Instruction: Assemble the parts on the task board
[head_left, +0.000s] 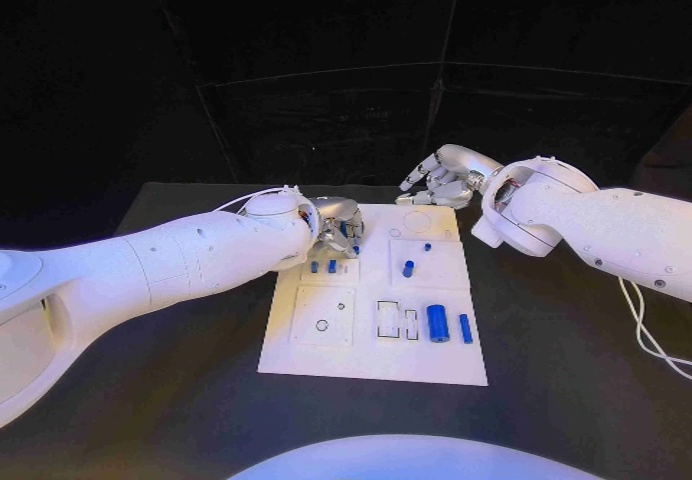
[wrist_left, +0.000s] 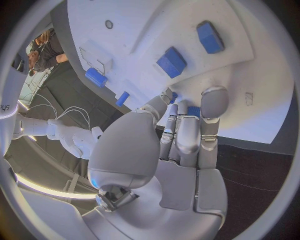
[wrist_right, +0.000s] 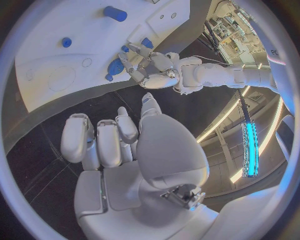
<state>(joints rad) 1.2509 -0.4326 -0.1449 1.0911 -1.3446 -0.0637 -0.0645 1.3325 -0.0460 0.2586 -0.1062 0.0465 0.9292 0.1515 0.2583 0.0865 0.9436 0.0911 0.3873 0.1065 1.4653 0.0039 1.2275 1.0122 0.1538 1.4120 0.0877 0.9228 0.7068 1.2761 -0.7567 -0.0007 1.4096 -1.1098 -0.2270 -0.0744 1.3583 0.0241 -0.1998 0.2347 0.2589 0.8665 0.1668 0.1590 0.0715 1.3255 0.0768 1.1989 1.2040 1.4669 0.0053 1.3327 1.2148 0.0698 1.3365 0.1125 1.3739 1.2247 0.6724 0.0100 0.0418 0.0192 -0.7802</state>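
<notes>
The white task board lies in the middle of the black table. On it are two small blue blocks, short blue pegs and a thick blue cylinder beside a thin one. My left hand hovers over the board's far left corner. Its fingertips come down around a small blue part that they mostly hide, so I cannot tell whether it is gripped. The blue blocks lie just on the near side of the fingers. My right hand hangs beyond the board's far edge and holds nothing.
The board has printed outlines and round sockets on its near left part. Bare black table lies on both sides of the board. A white cable trails along the right side under my right arm.
</notes>
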